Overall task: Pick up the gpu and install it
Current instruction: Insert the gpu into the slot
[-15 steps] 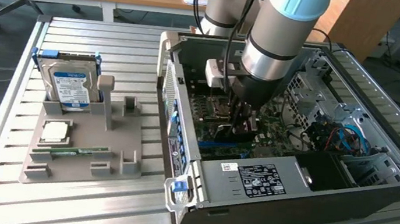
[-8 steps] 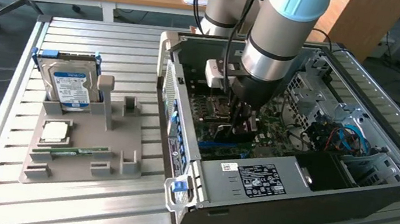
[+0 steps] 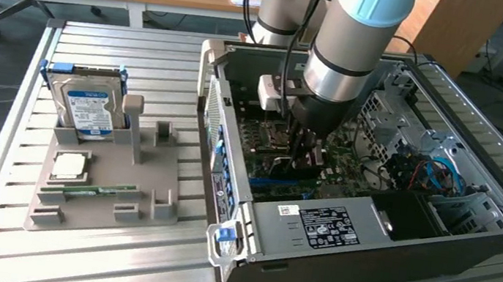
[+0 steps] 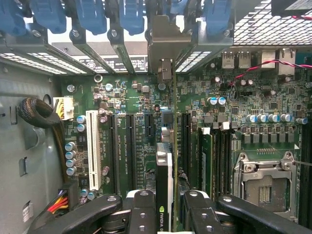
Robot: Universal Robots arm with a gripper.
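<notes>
The gpu (image 4: pixel 165 161) shows edge-on in the wrist view, with a thin green board, a black cooler and a small green logo near the fingers. Its silver end bracket (image 4: pixel 168 44) reaches the case's rear slot openings. My gripper (image 4: pixel 165 197) is shut on the card, a black finger (image 4: pixel 141 202) on each side. The card stands upright over the motherboard (image 4: pixel 141 97), between the black expansion slots; whether it is seated I cannot tell. In the exterior view my gripper (image 3: pixel 302 156) reaches down into the open computer case (image 3: pixel 474 239).
A grey parts holder (image 3: pixel 158 172) on the exterior view's left carries a silver hard drive (image 3: pixel 88 107) with a blue label, a RAM stick (image 3: pixel 87 190) and a processor (image 3: pixel 69 163). Inside the case are a power supply (image 3: pixel 318 226), a CPU socket (image 4: pixel 263 187) and blue slot latches (image 4: pixel 131 14).
</notes>
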